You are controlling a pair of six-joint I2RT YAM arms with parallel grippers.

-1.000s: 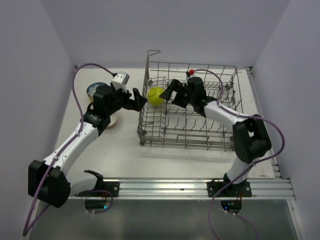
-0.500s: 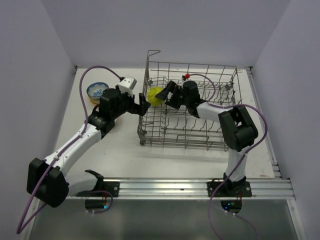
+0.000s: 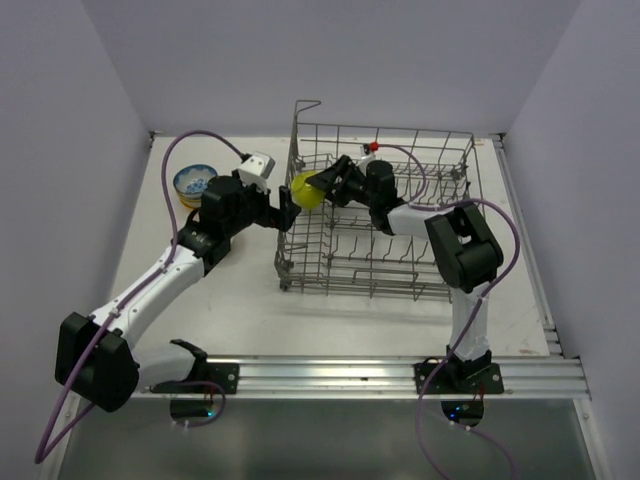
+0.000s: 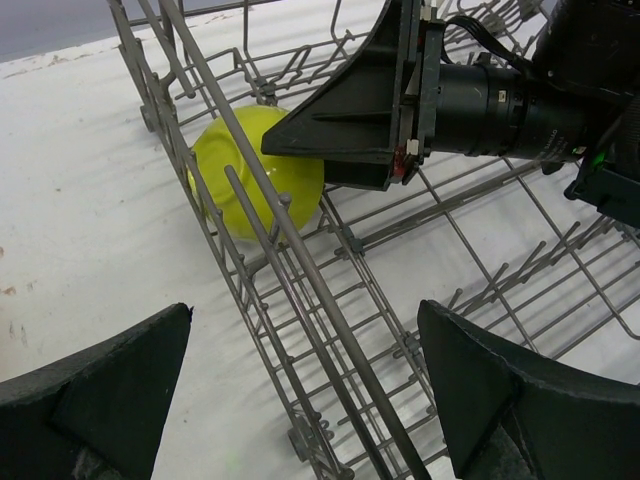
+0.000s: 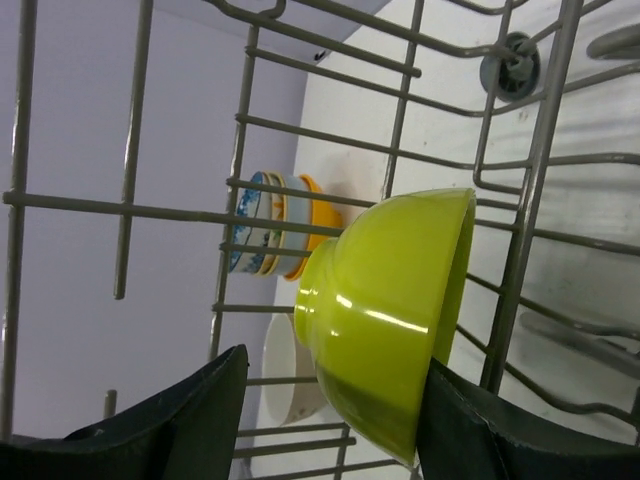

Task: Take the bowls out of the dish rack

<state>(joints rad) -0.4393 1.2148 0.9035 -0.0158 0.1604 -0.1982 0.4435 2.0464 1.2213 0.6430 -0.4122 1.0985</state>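
The lime-yellow bowl [image 3: 306, 190] stands on edge inside the grey wire dish rack [image 3: 440, 275], against its left wall. My right gripper [image 3: 325, 184] reaches in from the right. In the right wrist view its open fingers [image 5: 170, 425] flank the bowl [image 5: 390, 300], with a gap on the left side. My left gripper [image 3: 286, 206] is open outside the rack's left wall. In the left wrist view the rack's top rail [image 4: 300, 260] runs between its fingers [image 4: 95, 395], with the bowl [image 4: 250, 180] beyond.
A stack of bowls with a blue-patterned one on top [image 3: 194, 181] sits on the table at the back left; it shows through the rack wires [image 5: 272, 225], with a white bowl [image 5: 285, 375] beside it. Walls enclose the table on three sides.
My right gripper has moved left along the rack up to the lime-yellow bowl, which shifted slightly left. My left gripper has barely moved at the rack's left wall.
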